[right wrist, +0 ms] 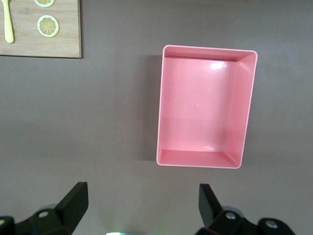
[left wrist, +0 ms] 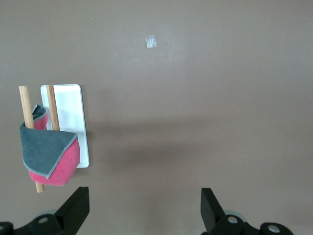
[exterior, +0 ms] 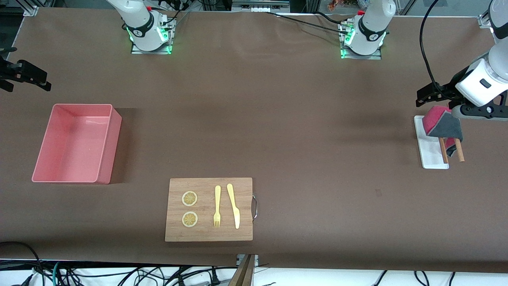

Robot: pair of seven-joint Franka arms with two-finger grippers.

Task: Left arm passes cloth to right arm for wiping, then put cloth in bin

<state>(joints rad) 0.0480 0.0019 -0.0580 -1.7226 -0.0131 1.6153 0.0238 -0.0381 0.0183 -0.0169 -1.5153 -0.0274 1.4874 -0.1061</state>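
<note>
The cloth [exterior: 440, 123], magenta-pink on one face and dark grey on the other, hangs over two wooden rods [exterior: 459, 151] above a small white tray [exterior: 430, 157] at the left arm's end of the table. My left gripper [exterior: 434, 95] hovers open and empty above the table beside the cloth [left wrist: 49, 154], apart from it; in its wrist view the left gripper [left wrist: 145, 210] has only bare table under it. The pink bin [exterior: 113, 147] stands empty at the right arm's end. My right gripper [exterior: 24, 73] hangs open and empty beside the bin [right wrist: 198, 159], with the right gripper [right wrist: 143, 208] over bare table.
A wooden cutting board [exterior: 209, 209] with a metal handle lies near the table's front edge, carrying two lemon slices [exterior: 189, 198], a yellow fork [exterior: 217, 206] and a yellow knife [exterior: 234, 206]. A small pale scrap [left wrist: 151, 41] lies on the brown table.
</note>
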